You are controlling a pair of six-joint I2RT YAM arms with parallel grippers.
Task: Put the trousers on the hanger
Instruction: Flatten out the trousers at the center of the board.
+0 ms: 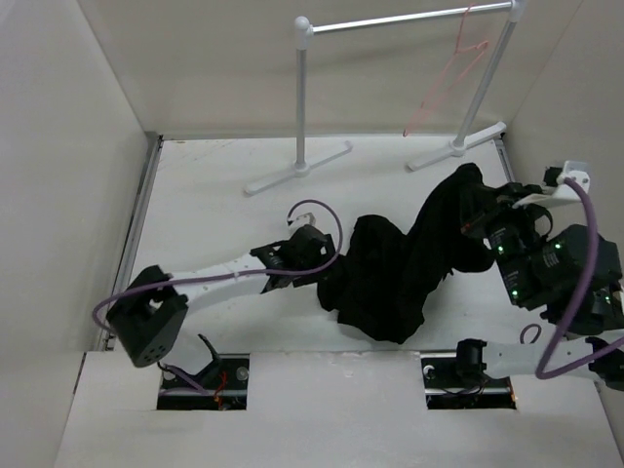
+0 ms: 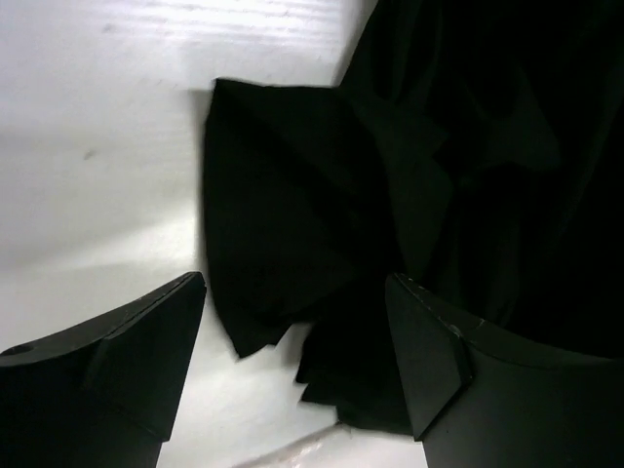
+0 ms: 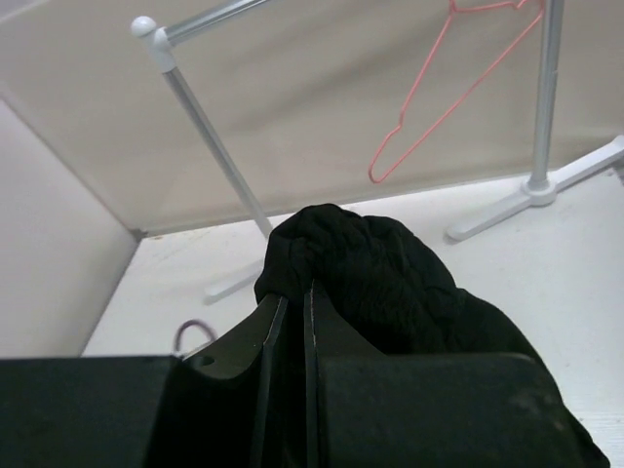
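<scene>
The two arms start at the near edge of the table [image 1: 214, 214]. The left arm lies low and reaches toward the middle. The left pincer [image 2: 294, 292] is wide. Its two black fingers [image 2: 146, 351] stand far apart and pinch nothing. A folded edge of the trousers [image 1: 390, 273] lies on the white table just past the tips, in line with the gap.

The trousers are a big black heap in the middle of the table, a bit to the right. The left pincer is right beside the heap's left edge. From the heap, a thick band of cloth runs back and to the right, up to the right pincer [image 3: 295, 297].

The right pincer is narrow. Its fingers are almost together, and they hold a bunch of the black cloth at the tips. That bunch puffs up over the tips and looks lifted off the table.

The rack [image 1: 302, 88] stands on its feet at the far end of the table. It has two posts and a bar on top. The hanger [image 1: 450, 78] hangs on the bar close to the right post. It is thin, pink and bare. The trousers are well apart from it.
</scene>
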